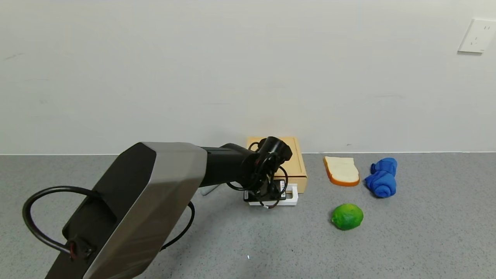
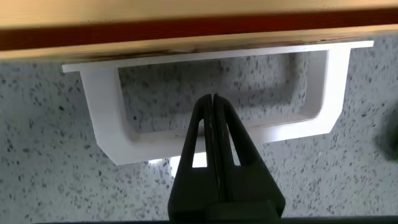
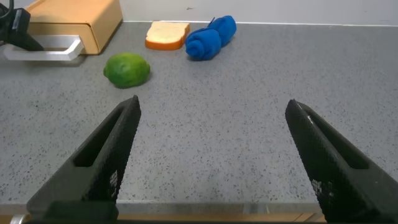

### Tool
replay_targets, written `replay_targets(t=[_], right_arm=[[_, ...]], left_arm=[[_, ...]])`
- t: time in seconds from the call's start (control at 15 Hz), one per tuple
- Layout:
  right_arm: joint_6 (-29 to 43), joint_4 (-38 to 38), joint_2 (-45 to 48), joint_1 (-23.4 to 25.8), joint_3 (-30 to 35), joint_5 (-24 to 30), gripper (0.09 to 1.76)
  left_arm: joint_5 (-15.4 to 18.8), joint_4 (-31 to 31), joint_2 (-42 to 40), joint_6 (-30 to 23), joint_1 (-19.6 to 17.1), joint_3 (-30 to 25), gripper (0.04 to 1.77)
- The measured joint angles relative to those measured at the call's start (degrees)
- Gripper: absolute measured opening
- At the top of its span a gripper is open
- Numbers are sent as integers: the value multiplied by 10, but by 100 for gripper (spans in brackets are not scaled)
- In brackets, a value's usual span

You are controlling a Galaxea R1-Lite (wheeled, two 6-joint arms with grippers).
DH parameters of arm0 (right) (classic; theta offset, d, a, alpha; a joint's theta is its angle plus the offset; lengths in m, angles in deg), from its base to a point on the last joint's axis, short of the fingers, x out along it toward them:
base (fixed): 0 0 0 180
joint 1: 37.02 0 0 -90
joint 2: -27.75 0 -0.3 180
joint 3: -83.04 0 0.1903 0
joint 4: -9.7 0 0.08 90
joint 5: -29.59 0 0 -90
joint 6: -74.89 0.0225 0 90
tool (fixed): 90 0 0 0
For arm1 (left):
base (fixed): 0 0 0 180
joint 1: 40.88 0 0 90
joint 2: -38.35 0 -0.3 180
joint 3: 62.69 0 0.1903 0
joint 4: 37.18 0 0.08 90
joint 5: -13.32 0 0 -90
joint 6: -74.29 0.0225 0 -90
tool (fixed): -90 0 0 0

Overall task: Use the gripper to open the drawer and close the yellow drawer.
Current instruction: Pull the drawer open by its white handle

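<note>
The flat yellow-tan box with the drawer (image 1: 297, 167) stands at the back of the grey table against the wall. Its front stands slightly out from the box, and its white loop handle (image 1: 293, 193) sticks out toward me. My left gripper (image 1: 267, 195) hangs over that handle. In the left wrist view the left gripper (image 2: 213, 98) is shut with nothing between its fingers, and its tip pokes into the opening of the white handle (image 2: 106, 118), past the front bar. The drawer front (image 2: 186, 25) lies just beyond. My right gripper (image 3: 212, 102) is open over bare table, far from the box.
A bread slice (image 1: 341, 170), a rolled blue cloth (image 1: 381, 177) and a green lime (image 1: 347, 216) lie right of the box. The wall rises directly behind the box, with a socket (image 1: 476, 35) high on the right. My left arm's grey housing (image 1: 147, 201) fills the lower left.
</note>
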Motion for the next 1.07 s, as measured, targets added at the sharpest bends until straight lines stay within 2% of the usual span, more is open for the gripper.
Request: replay_targets(t=[0.47, 1.07], right_arm=[[0, 0, 0, 0, 0, 0, 171], [0, 0, 0, 0, 0, 0, 171]], left_arm=[[3, -68, -5, -9, 15, 1, 11], [5, -141, -16, -76, 37, -4, 11]])
